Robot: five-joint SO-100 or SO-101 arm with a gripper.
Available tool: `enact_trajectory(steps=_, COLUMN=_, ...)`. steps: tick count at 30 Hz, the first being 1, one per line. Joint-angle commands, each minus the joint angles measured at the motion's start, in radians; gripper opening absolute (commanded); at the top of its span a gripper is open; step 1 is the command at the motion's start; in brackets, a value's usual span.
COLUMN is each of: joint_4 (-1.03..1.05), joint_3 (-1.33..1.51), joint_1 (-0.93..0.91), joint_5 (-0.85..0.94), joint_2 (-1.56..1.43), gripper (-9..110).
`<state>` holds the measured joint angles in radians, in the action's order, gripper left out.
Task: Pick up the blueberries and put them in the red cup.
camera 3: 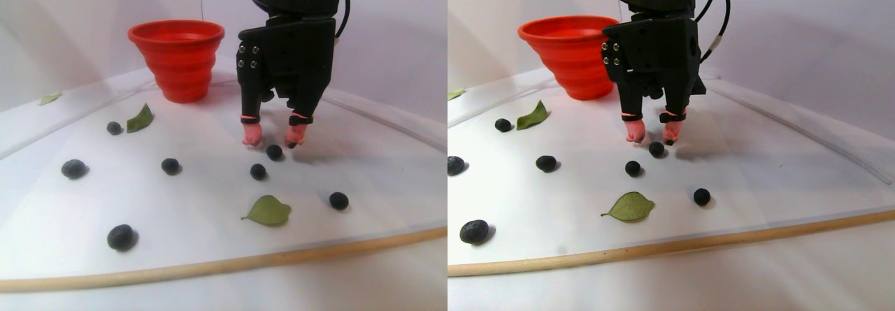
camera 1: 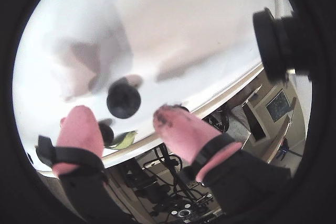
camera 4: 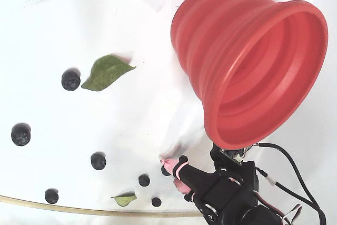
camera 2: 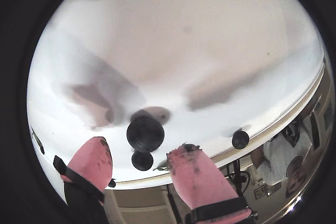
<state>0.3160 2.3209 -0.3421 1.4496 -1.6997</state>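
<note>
The red cup point(camera 3: 176, 56) stands upright at the back of the white table; the fixed view shows its wide mouth point(camera 4: 247, 72). Several blueberries lie scattered on the table. One blueberry point(camera 1: 123, 99) point(camera 2: 145, 133) point(camera 3: 274, 152) sits just ahead of my gripper point(camera 1: 122, 119) point(camera 2: 143, 148) point(camera 3: 273, 140) point(camera 4: 174, 174), in line with the gap between its pink fingertips. The gripper is open, low over the table, and holds nothing. A second blueberry point(camera 2: 142, 160) point(camera 3: 258, 171) lies a little nearer the table's front edge. Others rest further off point(camera 3: 170, 165) point(camera 3: 338, 200) point(camera 3: 73, 168).
Green leaves lie among the berries point(camera 3: 268, 211) point(camera 3: 140, 119) point(camera 4: 107, 71). A wooden strip point(camera 3: 210, 265) marks the table's front edge, close behind the fingers in both wrist views. Cables point(camera 1: 168, 177) hang below it. A black lens point(camera 1: 273, 43) juts in at the upper right.
</note>
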Motion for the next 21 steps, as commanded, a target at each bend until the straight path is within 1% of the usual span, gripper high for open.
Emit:
enact_trajectory(steps=1, joint_4=-0.003, joint_3=-0.006, joint_1=-0.003, joint_5=0.006, joint_2=0.0, gripper=22)
enact_trajectory(steps=21, joint_4=0.012, joint_3=-0.072, joint_1=-0.006, joint_5=0.02, joint_2=0.081, gripper=21)
